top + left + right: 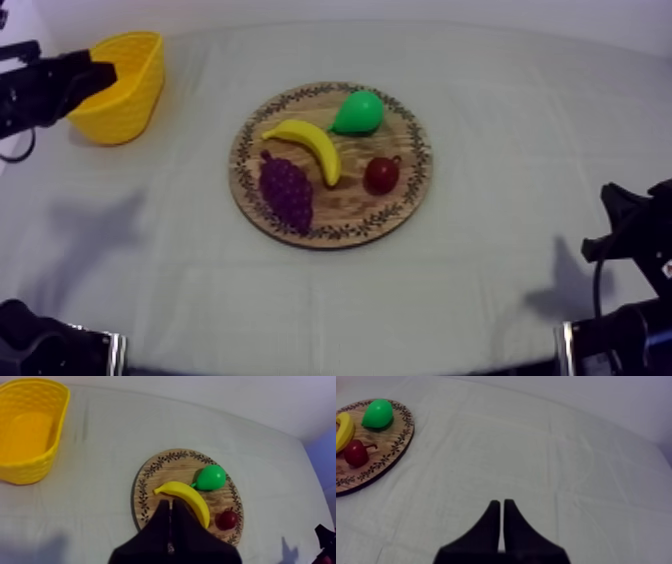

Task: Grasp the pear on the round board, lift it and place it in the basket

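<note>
The green pear (358,112) lies on the far side of the round wooden board (352,205) at the table's middle, beside the banana (310,143). The yellow basket (120,85) stands at the far left with nothing in it. My left gripper (106,73) hangs high above the table, well away from the pear. In the left wrist view its fingers (171,503) lie together, shut on nothing, over the board's near side, with the pear (211,477) beyond them. My right gripper (501,503) is shut over bare cloth, right of the board, with the pear (377,414) far off.
A purple bunch of grapes (285,190) and a small red fruit (382,174) share the board with the banana. My right arm (625,225) sits low at the right edge. Bare cloth lies between the board and the basket.
</note>
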`<state>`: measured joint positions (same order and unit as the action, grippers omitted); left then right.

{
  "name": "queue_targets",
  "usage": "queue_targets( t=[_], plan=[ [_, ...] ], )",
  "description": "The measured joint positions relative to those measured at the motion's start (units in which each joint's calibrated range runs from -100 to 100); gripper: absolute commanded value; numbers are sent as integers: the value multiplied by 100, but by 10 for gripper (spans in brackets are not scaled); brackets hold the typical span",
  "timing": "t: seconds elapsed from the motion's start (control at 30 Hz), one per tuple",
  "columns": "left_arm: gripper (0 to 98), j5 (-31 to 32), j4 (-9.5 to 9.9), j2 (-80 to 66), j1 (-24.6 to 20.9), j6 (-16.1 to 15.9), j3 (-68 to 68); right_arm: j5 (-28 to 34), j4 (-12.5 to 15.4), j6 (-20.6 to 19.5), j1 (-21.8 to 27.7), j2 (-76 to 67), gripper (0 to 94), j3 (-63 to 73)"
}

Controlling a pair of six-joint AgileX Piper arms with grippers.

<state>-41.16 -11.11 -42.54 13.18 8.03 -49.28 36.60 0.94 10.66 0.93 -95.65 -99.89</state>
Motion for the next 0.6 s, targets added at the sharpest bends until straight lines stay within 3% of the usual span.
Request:
queue_targets(
  t=[0.6],
  plan=[
    [0,-1631,7,4043,330,327,4043,0,0,-2,0,0,4,0]
  ],
)
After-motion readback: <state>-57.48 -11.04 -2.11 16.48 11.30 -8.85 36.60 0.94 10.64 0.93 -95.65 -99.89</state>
